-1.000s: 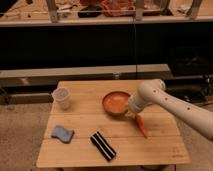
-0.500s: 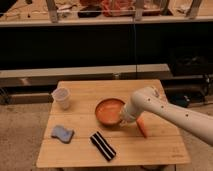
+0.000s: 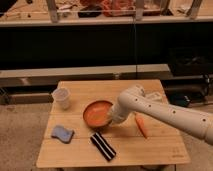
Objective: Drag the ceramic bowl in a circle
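The ceramic bowl (image 3: 96,114) is a round, shallow orange bowl with a darker outside, sitting near the middle of the wooden table (image 3: 150,148). My white arm reaches in from the right and bends down to the bowl's right rim. The gripper (image 3: 111,119) sits at that rim, touching the bowl. The arm's wrist hides most of the gripper. A small translucent white cup (image 3: 61,98) stands to the bowl's upper left.
A blue sponge (image 3: 62,133) lies at the front left. A black and white striped object (image 3: 103,146) lies in front of the bowl. A carrot (image 3: 141,126) lies right of the gripper. Dark shelving stands behind the table.
The bowl has slid left and toward the front of the table with the gripper at its rim. The arm has swung left with it.
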`<state>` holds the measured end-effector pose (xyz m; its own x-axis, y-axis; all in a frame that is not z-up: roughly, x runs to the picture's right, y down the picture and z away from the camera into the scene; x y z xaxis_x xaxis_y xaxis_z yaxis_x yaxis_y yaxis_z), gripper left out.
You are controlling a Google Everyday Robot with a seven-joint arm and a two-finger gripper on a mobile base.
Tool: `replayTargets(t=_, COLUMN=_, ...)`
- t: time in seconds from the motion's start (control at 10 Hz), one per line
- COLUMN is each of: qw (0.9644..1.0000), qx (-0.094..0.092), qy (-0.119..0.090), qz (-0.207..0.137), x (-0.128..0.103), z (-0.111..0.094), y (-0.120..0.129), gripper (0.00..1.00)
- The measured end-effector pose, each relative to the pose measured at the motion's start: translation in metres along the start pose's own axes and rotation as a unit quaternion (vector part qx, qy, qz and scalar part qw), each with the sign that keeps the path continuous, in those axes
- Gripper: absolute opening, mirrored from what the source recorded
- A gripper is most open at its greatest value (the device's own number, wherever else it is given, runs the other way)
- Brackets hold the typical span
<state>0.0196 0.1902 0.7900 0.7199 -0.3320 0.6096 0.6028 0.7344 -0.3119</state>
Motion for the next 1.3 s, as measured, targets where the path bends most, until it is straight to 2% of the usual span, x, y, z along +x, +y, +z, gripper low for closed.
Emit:
replayTargets(t=0.2, qw=0.9999, qx=-0.003, qy=0.002, qz=-0.016, x=-0.001, z=0.001, y=-0.02, gripper=0.01)
replayTargets(t=0.7, qw=0.9989, qx=-0.008, qy=0.026, qz=-0.037, x=0.033, z=0.003, y=-0.086, gripper=0.01)
replayTargets(t=0.9, qw=0.9984, qx=-0.012, qy=0.03, qz=-0.046, x=0.037, z=0.006, y=-0.103, gripper=0.01)
replayTargets(t=1.0, qw=0.9987, qx=-0.01, qy=0.029, qz=-0.04, x=0.047, z=0.007, y=-0.115, gripper=0.01)
replayTargets(t=1.3, qw=0.9997, qx=-0.005, qy=0.023, qz=-0.006, x=0.078, z=0.003, y=-0.109, gripper=0.01)
